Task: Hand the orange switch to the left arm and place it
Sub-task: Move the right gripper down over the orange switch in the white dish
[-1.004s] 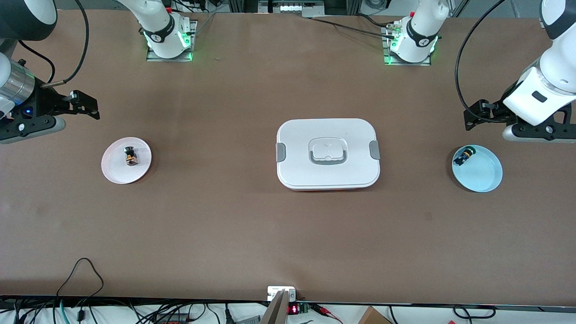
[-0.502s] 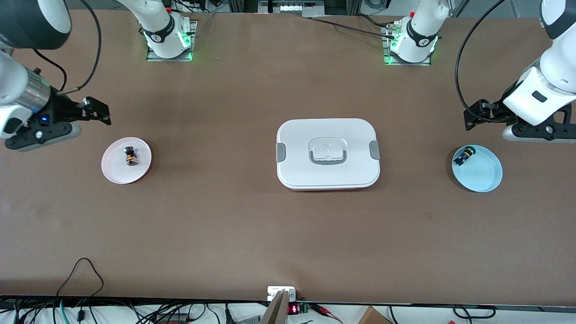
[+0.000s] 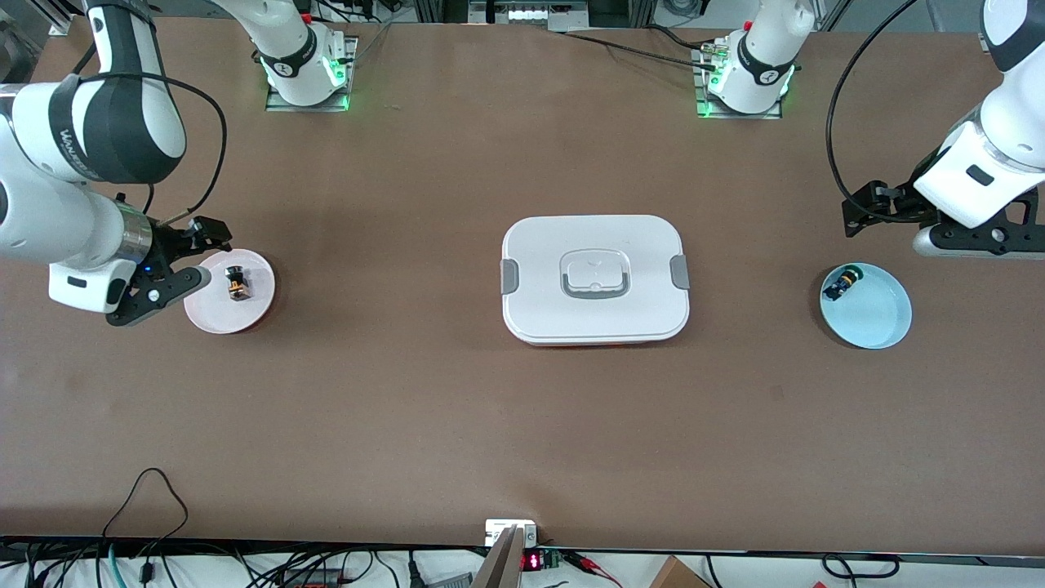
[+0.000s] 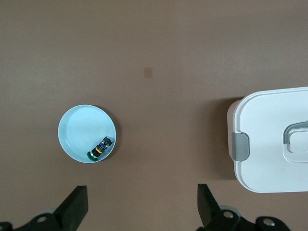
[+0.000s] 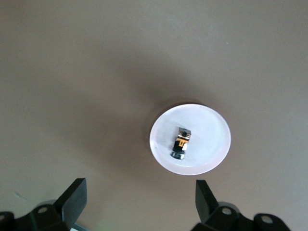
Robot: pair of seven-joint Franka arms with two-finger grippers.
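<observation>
The orange switch (image 3: pixel 237 284) lies on a small pink plate (image 3: pixel 245 314) toward the right arm's end of the table. It also shows in the right wrist view (image 5: pixel 181 143) on that plate (image 5: pixel 207 130). My right gripper (image 3: pixel 214 238) is open and empty, hovering over the plate's edge on the side toward the robot bases; its jaws (image 5: pixel 139 202) stand wide apart with the plate just outside them. My left gripper (image 3: pixel 854 219) waits open and empty (image 4: pixel 140 208) over bare table beside the blue plate. The white box (image 3: pixel 594 245) sits mid-table, between the two plates.
A light blue plate (image 3: pixel 882 318) toward the left arm's end holds a small black part with blue, yellow and green bits (image 3: pixel 841 284); both show in the left wrist view (image 4: pixel 77 130) (image 4: pixel 100 147), with the box's end (image 4: pixel 274 139). Cables lie along the table's front edge.
My right arm has swung in from the table's end and come down, bringing its open gripper to the pink plate's edge. The left arm has not moved.
</observation>
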